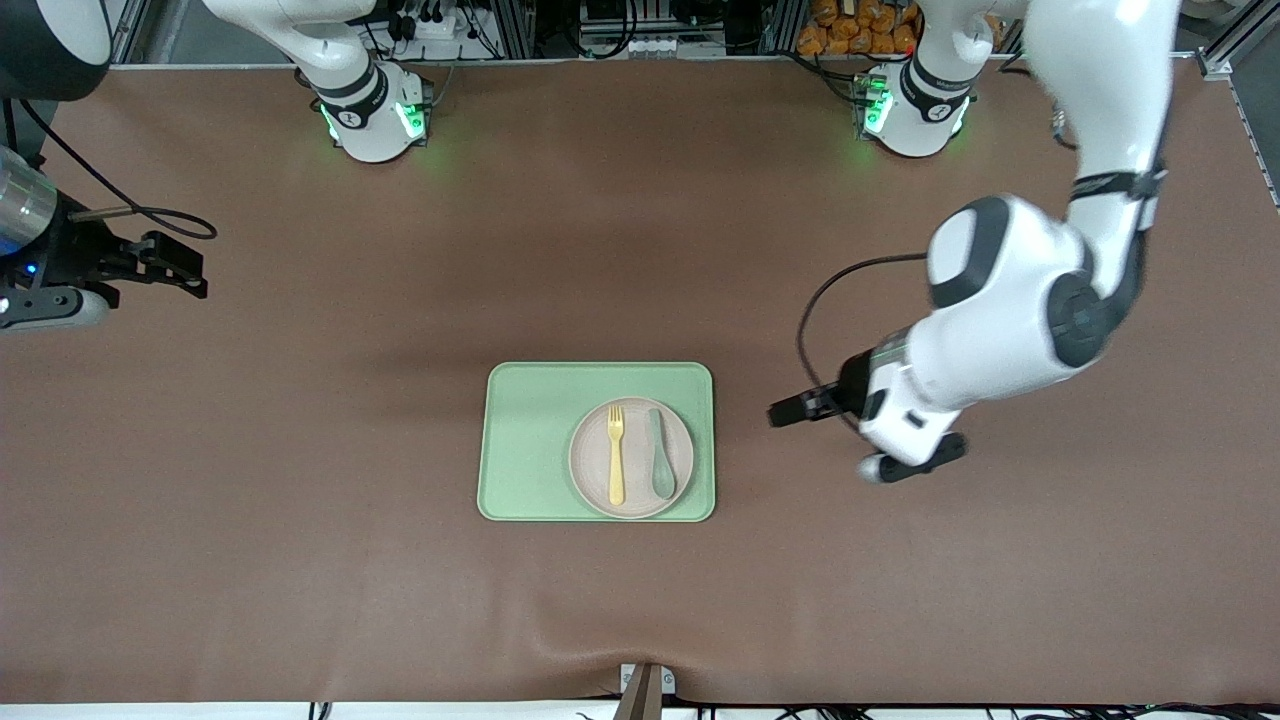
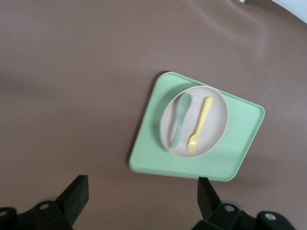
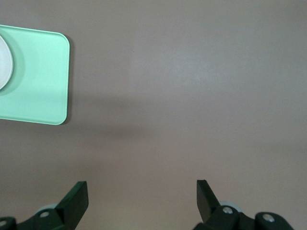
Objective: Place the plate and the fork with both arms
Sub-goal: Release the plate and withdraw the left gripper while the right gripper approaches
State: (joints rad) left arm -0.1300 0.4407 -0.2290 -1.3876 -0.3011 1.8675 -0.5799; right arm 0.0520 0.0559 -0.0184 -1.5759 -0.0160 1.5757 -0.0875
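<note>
The pale pinkish plate [image 1: 636,492] sits on the light green tray [image 1: 530,440] mid-table, toward the tray's left-arm end. The yellow fork [image 1: 616,455] lies on the plate beside a teal spoon [image 1: 660,455]. My left gripper [image 1: 788,411] hangs open and empty over bare table beside the tray, toward the left arm's end. Its wrist view shows its open gripper [image 2: 143,196], the plate [image 2: 217,109], fork [image 2: 199,123], spoon [image 2: 180,120] and tray [image 2: 242,139]. My right gripper [image 1: 180,268] is open and empty over bare table near the right arm's end.
The right wrist view shows its open gripper [image 3: 141,201] over brown table, with a corner of the tray [image 3: 38,76] and a sliver of the plate [image 3: 3,60]. A cable loops by the right gripper [image 1: 150,215]. A small fixture [image 1: 645,690] sits at the table's near edge.
</note>
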